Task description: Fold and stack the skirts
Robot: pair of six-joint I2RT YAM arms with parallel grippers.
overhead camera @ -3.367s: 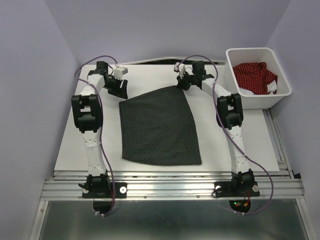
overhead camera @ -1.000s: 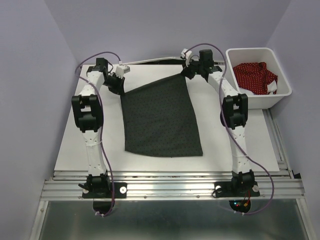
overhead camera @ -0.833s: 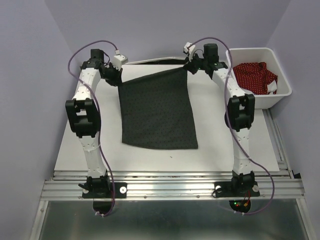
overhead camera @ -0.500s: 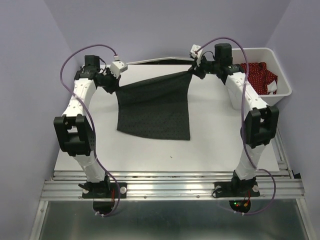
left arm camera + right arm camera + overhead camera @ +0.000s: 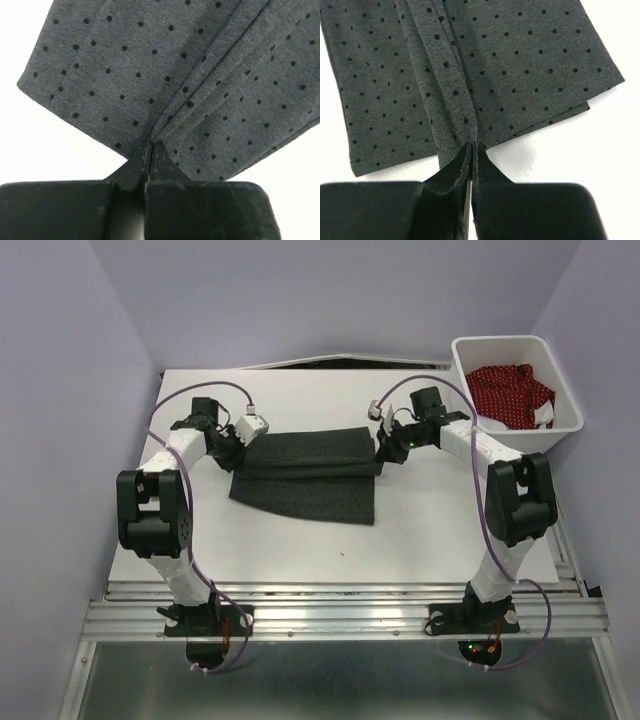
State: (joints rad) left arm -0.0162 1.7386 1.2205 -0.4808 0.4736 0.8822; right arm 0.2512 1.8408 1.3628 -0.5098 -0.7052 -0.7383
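Note:
A dark charcoal skirt [image 5: 305, 475] with small black dots lies mid-table, its far edge folded over toward the near edge. My left gripper [image 5: 238, 447] is shut on the skirt's left corner, and in the left wrist view the cloth [image 5: 165, 75] fans out from the pinched jaws of the gripper [image 5: 150, 145]. My right gripper [image 5: 383, 448] is shut on the right corner; the right wrist view shows a bunched fold [image 5: 445, 75] running into that gripper [image 5: 472, 146]. A red skirt [image 5: 512, 392] with white dots sits in the bin, a bit of white cloth [image 5: 545, 416] beside it.
A white rectangular plastic bin [image 5: 470, 395] stands at the table's back right corner. The white tabletop [image 5: 340, 540] ends at a metal rail [image 5: 340, 610] along the near edge. Lilac walls close in on the left, back and right.
Both grippers lifted the skirt's far edge high, then carried it down and toward the near side. The far third is now doubled over the middle and both arms sit low.

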